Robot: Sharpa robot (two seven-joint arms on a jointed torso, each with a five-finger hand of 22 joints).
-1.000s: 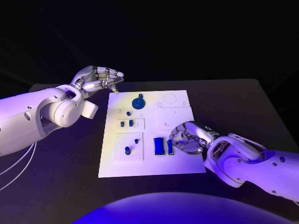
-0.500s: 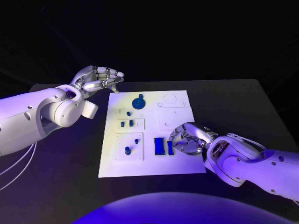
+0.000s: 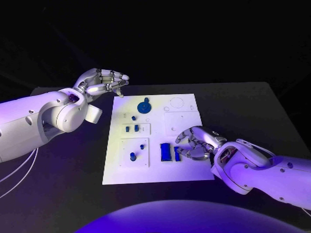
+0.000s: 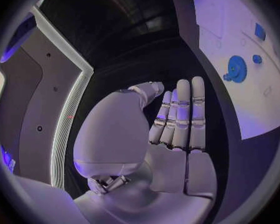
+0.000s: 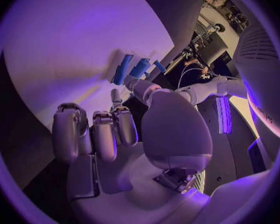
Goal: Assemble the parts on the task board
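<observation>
Since a second ago the right robot hand [image 3: 195, 143] has edged toward the blue parts [image 3: 169, 152] lying on the task board [image 3: 153, 171], fingers curled and holding nothing. They look small, light, rigid and slick, best pinched across their long sides. Left robot hand [image 3: 103, 80] hovers off-board, fingers nearly straight, empty.

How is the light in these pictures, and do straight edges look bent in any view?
Head view: violet-blue light falls on the task board, and the room behind the table is dark. Left wrist view: the board's straight edge curves, and the left hand is evenly lit. Right wrist view: the board is washed purple behind the right hand.
</observation>
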